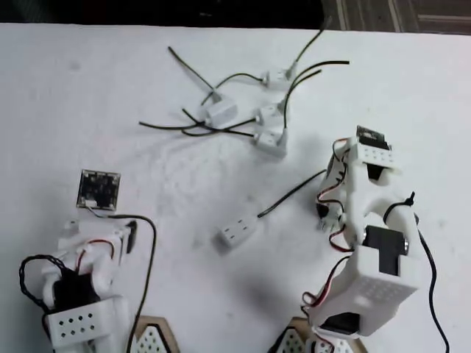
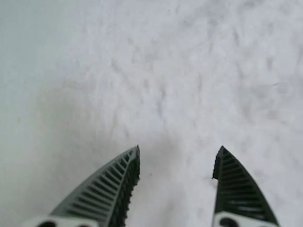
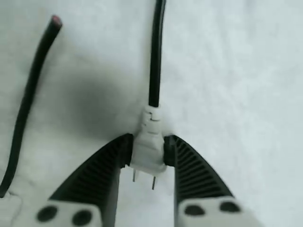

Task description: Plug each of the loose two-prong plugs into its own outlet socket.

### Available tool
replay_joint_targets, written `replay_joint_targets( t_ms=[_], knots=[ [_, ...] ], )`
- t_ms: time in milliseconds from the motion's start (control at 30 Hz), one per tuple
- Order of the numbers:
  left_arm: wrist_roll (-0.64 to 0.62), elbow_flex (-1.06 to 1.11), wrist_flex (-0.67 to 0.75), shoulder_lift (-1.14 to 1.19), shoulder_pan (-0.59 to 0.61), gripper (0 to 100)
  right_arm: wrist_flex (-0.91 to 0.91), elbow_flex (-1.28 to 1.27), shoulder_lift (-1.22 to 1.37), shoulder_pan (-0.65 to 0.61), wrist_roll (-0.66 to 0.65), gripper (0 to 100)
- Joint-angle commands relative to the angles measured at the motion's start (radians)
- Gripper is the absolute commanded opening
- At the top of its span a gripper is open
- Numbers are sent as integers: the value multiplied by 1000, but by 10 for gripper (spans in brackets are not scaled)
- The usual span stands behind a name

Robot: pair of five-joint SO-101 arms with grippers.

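Observation:
My right gripper [image 3: 147,142] is shut on a white two-prong plug [image 3: 150,124]. Its two prongs point back toward the wrist and its black cable [image 3: 156,52] runs away over the table. My left gripper [image 2: 177,151] hangs open over bare white table, with nothing between its fingers. In the high view a white outlet socket block [image 1: 237,232] lies mid-table, and a black cable runs from it toward the right arm [image 1: 368,220]. Several more white plug and socket pieces [image 1: 271,140] with black cables lie in a cluster farther back.
The left arm [image 1: 85,272] sits at the near left corner. A second loose black cable [image 3: 31,90] with a cut reddish end lies beside the held plug. The white table [image 1: 88,95] is bare at the far left. Its dark back edge runs along the top.

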State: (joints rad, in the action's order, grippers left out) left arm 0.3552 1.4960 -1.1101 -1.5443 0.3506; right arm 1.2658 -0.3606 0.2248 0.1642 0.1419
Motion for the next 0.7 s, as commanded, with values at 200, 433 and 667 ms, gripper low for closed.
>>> replay_joint_targets(
  t_ms=[200,433,667],
  knots=[
    [6,-5,20,-10,2,260,4,55,-13,-10,2,22],
    [6,-5,20,-10,2,260,120,132,-10,-10,9,156],
    [6,-5,20,-10,2,260,125,133,-4,-8,9,176]
  ],
)
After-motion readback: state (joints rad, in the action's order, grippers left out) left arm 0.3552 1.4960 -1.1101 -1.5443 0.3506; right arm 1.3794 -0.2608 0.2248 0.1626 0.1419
